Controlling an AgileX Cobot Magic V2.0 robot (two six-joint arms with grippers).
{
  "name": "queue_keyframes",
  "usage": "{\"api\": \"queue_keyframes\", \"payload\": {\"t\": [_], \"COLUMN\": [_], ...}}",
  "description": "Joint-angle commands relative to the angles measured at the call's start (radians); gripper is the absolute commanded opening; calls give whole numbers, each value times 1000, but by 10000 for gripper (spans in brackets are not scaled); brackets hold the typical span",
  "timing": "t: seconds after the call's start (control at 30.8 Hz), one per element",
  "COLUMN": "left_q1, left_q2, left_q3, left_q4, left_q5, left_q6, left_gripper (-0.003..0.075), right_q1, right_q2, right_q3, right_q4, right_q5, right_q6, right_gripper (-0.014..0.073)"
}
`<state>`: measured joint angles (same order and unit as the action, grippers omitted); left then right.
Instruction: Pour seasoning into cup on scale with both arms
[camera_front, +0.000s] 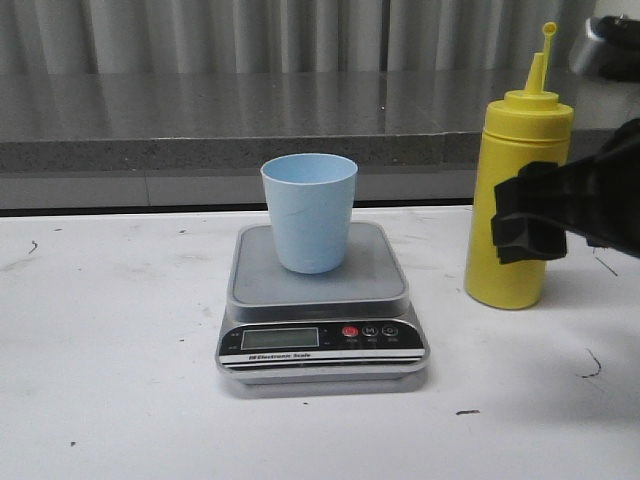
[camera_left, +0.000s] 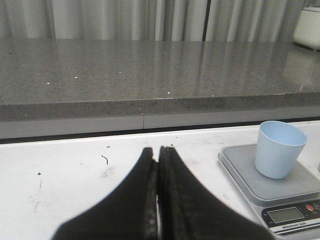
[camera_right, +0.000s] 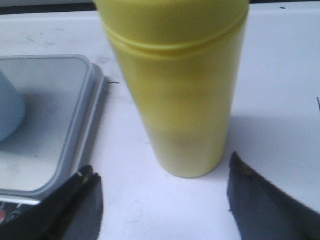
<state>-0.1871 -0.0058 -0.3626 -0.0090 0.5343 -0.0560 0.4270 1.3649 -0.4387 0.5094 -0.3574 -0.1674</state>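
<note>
The light blue cup (camera_front: 309, 212) stands upright on the grey platform of the silver scale (camera_front: 320, 300) at the table's middle; both also show in the left wrist view, cup (camera_left: 278, 149) and scale (camera_left: 250, 175). The yellow seasoning bottle (camera_front: 518, 195) stands upright to the right of the scale, cap off its nozzle. My right gripper (camera_front: 530, 225) is open in front of the bottle's middle; in the right wrist view the bottle (camera_right: 175, 85) stands just beyond the spread fingers (camera_right: 160, 172), not touching them. My left gripper (camera_left: 159, 150) is shut and empty, left of the scale, out of the front view.
A grey stone ledge (camera_front: 250, 120) runs along the back of the white table (camera_front: 110, 380), with curtains behind. A white appliance (camera_left: 309, 27) sits on the ledge at the far right. Small dark marks dot the tabletop.
</note>
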Motion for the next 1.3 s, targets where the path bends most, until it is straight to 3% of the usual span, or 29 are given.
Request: {"api": "queue_keyframes", "payload": {"t": [0.0, 0.16, 0.29, 0.65, 1.01, 1.27], "left_q1": [1, 1, 1, 1, 1, 1], "left_q2": [-14, -14, -14, -14, -14, -14], "left_q3": [-24, -24, -24, -24, -24, -24], "left_q4": [-8, -8, -8, -8, -8, -8], "left_q5": [-88, -88, -88, -88, -88, -88], "left_q6": [-13, -13, -13, -13, -13, -13], "left_gripper": [-20, -20, -20, -20, -20, -20], "right_q1": [-1, -2, -2, -3, -3, -3], "right_q2": [-126, -253, -367, -720, -1029, -1144], "right_q3": [-18, -18, -18, -18, -5, 52], "right_q4": [-51, -67, -67, -67, -79, -79], "right_q5": [25, 70, 74, 252, 531, 507], "right_q6": [-19, -31, -69, -297, -325, -325], "right_gripper": [310, 18, -125, -122, -122, -122]}}
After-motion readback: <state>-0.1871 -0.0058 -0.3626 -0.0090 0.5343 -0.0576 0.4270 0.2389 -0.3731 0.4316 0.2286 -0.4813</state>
